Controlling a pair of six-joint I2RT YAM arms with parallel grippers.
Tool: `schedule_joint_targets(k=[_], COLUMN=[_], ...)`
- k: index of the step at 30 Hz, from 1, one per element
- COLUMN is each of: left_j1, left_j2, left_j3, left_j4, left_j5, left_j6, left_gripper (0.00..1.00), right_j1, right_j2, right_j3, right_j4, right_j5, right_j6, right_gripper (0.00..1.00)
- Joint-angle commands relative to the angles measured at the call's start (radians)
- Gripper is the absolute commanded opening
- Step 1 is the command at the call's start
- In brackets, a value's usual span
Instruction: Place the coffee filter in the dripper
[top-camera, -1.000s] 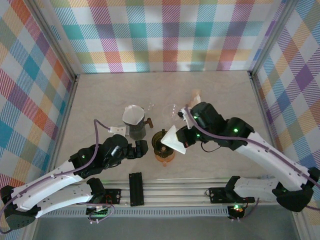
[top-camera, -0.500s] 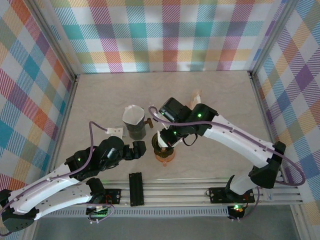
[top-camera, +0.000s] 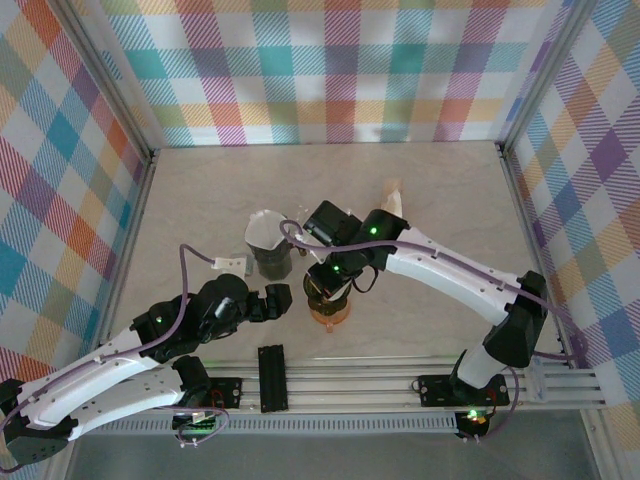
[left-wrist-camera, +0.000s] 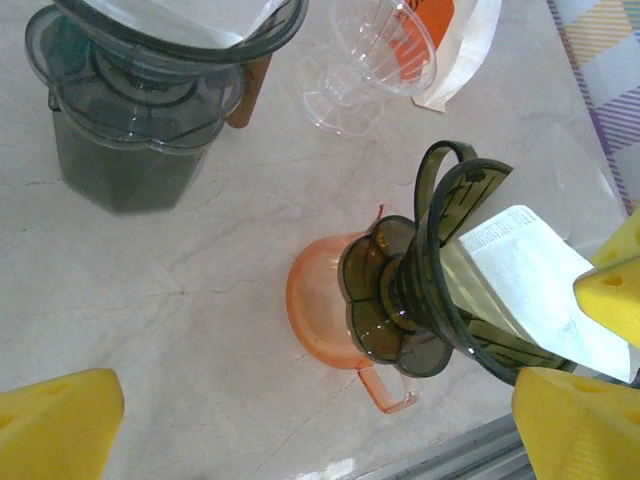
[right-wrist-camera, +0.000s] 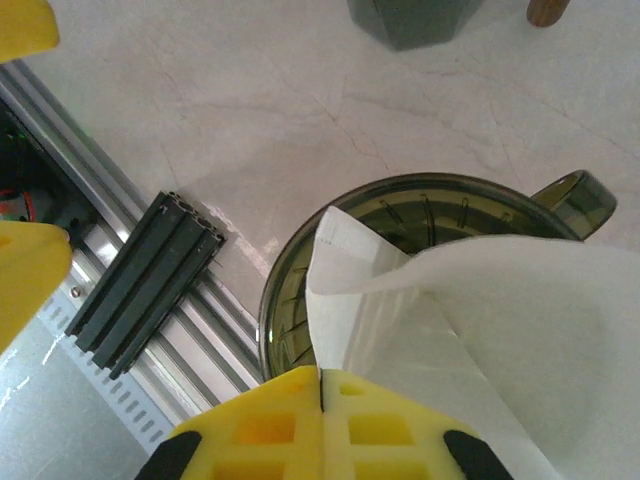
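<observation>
Coffee filter: white paper folded into a cone. We see one edge of it caught in the right gripper, and the rest spreads over the mouth of the dripper.
Dripper: dark olive and ribbed inside, with a loop handle. It sits on an orange cup on the worktop.
Right gripper: its yellow pads are pressed together on the filter's paper, right over the dripper's rim.
Filter against dripper: we see the paper crossing the rim and dipping inside on one side. We cannot tell whether its tip reaches the bottom.
Left gripper: jaws spread wide and holding nothing. It is just left of the dripper and clear of it.
Behind the dripper: a dark jug, a clear glass and an orange-and-white bag, all apart from the filter.
</observation>
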Motion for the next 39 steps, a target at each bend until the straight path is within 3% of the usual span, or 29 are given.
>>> schedule_joint_targets(k=[1,6,10,19,25,30,39], left_j1=[-0.011,-0.011,-0.011,-0.011,-0.011,-0.011,-0.012], left_j2=[-0.011,-0.01,-0.009,0.0,0.063,0.165,0.328], left_j3=[-0.014,-0.016,-0.012,-0.006,0.037,0.111,0.172], left_j4=[0.003,0.005,0.005,0.022,0.062,0.09,0.111], left_j5=[0.012,0.01,0.009,0.018,0.048,0.057,0.026], left_j6=[0.0,-0.002,-0.004,-0.018,-0.001,0.032,0.061], left_gripper=[0.99,1.0,1.0,1.0,0.96,0.88,0.61], right_j1=[-0.005,-0.005,-0.006,-0.005,-0.006,-0.006,-0.014], right_j2=[0.008,0.013,0.008,-0.08,-0.195,-0.311,-0.321], right_j3=[-0.038,-0.08,-0.093,-0.118,-0.178,-0.267,-0.378], right_j4=[0.038,0.076,0.091,0.119,0.158,0.194,0.245], right_j5=[-0.024,-0.022,-0.008,0.014,0.067,0.2,0.333], right_j6=[0.012,0.023,0.027,0.037,0.075,0.156,0.24], right_gripper=[0.0,0.0,0.08,0.35,0.59,0.71,0.76])
